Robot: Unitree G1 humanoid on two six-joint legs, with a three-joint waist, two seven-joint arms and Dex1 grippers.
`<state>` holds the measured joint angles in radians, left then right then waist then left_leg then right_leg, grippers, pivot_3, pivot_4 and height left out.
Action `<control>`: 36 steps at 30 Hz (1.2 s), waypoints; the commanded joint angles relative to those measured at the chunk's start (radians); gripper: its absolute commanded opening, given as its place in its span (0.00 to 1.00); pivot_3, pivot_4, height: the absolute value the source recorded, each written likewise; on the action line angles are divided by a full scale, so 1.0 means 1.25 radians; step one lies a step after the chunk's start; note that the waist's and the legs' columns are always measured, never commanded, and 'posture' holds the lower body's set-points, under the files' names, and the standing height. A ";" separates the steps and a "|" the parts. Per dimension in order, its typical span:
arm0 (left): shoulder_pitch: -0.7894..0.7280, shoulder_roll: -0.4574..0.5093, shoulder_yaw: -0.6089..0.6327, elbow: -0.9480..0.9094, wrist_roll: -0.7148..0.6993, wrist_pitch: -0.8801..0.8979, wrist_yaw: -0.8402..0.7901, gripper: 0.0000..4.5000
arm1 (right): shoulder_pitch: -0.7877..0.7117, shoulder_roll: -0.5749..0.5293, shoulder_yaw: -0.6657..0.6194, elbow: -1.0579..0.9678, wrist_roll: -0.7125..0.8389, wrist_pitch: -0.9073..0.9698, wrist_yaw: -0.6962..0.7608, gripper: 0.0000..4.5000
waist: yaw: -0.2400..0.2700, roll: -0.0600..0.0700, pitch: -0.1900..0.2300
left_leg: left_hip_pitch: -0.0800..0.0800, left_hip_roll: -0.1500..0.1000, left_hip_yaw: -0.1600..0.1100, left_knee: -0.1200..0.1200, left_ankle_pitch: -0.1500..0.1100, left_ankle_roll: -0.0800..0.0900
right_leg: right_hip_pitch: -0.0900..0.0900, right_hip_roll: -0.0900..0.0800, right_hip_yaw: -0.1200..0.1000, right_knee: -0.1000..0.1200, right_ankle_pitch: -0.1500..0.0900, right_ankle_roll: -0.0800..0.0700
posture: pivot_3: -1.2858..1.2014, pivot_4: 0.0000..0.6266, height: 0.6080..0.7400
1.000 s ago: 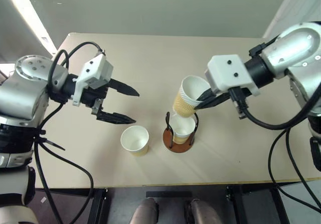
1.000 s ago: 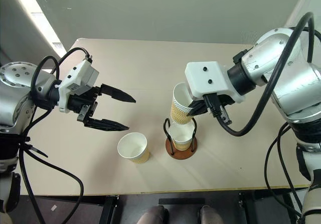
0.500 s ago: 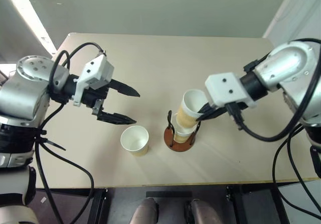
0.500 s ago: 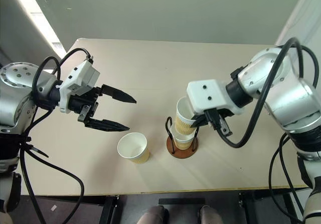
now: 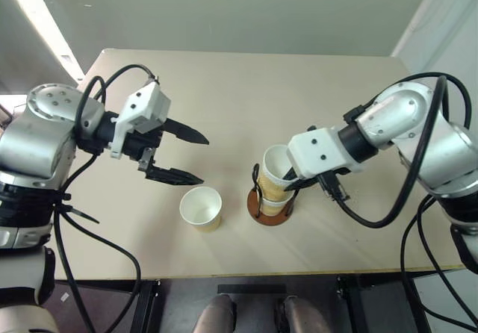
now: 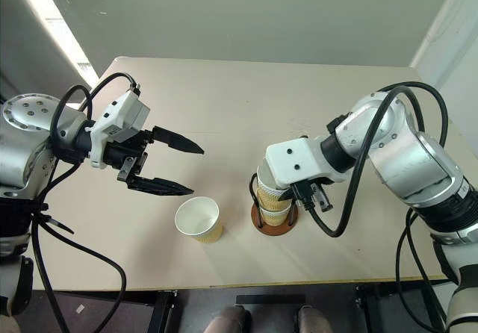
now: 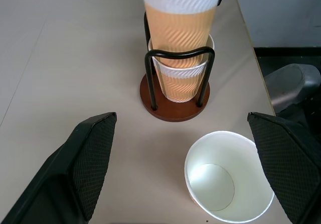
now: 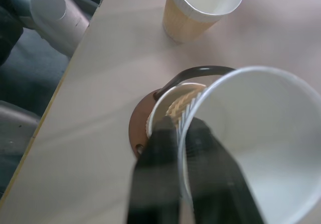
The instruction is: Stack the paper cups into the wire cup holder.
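Now | right hand pinching top cup rim | left hand wide, empty

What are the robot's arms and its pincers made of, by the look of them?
Each arm is a chain of rounded silver-grey metal shells with black joints. Thick black cables loop loosely outside them. A boxy white housing sits at each wrist. The left gripper and the right gripper both end in two slim black fingers, tapering to points, with finely textured pads.
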<state>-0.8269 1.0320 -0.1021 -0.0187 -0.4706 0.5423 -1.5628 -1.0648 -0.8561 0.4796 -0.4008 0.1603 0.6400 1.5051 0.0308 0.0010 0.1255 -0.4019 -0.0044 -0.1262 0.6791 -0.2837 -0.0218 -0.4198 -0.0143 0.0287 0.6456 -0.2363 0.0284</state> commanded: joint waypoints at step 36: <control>0.183 0.265 0.092 -0.367 -0.119 0.101 -0.028 1.00 | -0.092 -0.045 -0.314 0.255 0.325 0.261 -0.044 1.00 | -0.001 0.000 0.000 | 0.002 0.000 0.000 -0.006 0.002 -0.003 | -0.001 0.000 0.000 0.000 -0.001 -0.002 | 0.52 0.24 1.00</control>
<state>-0.5978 1.3414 -0.0137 -0.4504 -0.6032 0.6704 -1.5725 -1.1502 -0.8880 0.1216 -0.0750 0.5484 0.9634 1.4435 0.0300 0.0014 0.1258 -0.3998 -0.0043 -0.1263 0.6716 -0.2818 -0.0251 -0.4209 -0.0141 0.0292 0.6456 -0.2378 0.0259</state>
